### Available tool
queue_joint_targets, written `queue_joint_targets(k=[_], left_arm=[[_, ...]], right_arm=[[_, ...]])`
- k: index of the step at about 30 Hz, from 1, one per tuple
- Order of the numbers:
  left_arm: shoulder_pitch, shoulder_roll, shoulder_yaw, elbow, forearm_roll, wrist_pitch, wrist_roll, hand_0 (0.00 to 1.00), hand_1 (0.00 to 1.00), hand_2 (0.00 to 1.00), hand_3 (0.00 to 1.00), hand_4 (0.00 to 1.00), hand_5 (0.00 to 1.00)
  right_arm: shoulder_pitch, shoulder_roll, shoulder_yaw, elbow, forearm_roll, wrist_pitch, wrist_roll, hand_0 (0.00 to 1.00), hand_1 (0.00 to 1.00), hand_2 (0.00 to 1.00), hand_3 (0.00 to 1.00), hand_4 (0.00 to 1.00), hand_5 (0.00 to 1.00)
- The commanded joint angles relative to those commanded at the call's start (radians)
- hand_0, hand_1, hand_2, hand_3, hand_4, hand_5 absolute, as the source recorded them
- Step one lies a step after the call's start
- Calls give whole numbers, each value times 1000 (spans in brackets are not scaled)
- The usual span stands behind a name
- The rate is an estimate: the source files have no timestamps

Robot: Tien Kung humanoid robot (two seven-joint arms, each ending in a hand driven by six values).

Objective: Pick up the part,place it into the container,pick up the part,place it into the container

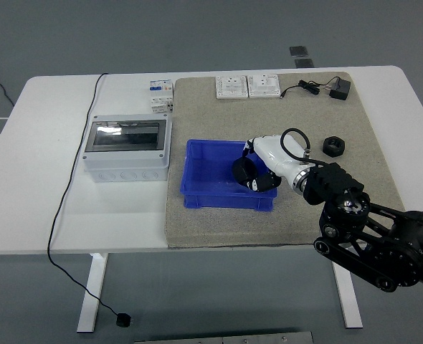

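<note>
My right hand [253, 175] reaches in from the lower right and hangs over the right end of the blue container [204, 170]. Its fingers are curled on a black ring-shaped part [242, 169], held just inside the container's right side. I cannot tell whether the part touches the floor of the container. A second black part, a hexagonal nut [335, 145], lies on the grey mat [219, 115] to the right of my hand. My left arm is out of view.
A grey electrical box with a clear lid [126, 148] stands left of the container. Two white socket plates [247, 86], a small breaker [160, 94] and a black adapter with its cable [338, 89] lie along the back. A black cable [72, 179] hangs over the table's front left edge.
</note>
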Motion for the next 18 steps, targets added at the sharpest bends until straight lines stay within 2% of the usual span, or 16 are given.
queue_joint_targets(k=[3, 4, 9, 10, 18], left_arm=[[0, 0, 1, 0, -1, 0, 0, 731, 666, 750, 609, 679, 500], [0, 0, 1, 0, -1, 0, 1, 732, 667, 750, 609, 678, 498], [1, 0, 2, 0, -2, 1, 1, 732, 667, 750, 609, 678, 498], [1, 0, 3, 0, -2, 1, 2, 732, 666, 750, 609, 679, 496], [1, 0, 2, 0, -1, 2, 3, 732, 666, 750, 607, 678, 494]], right_arm=[[0, -1, 8, 3, -4, 9, -1, 252, 321, 735, 733, 828, 243], [0, -2, 11, 4, -5, 13, -2, 256, 319, 768, 770, 883, 269], [-1, -4, 22, 10, -11, 28, -7, 256, 319, 768, 770, 883, 269], [-2, -4, 25, 11, -13, 31, -9, 257, 319, 777, 788, 917, 296], [-4, -8, 40, 15, -16, 45, -13, 258, 315, 780, 791, 914, 291]])
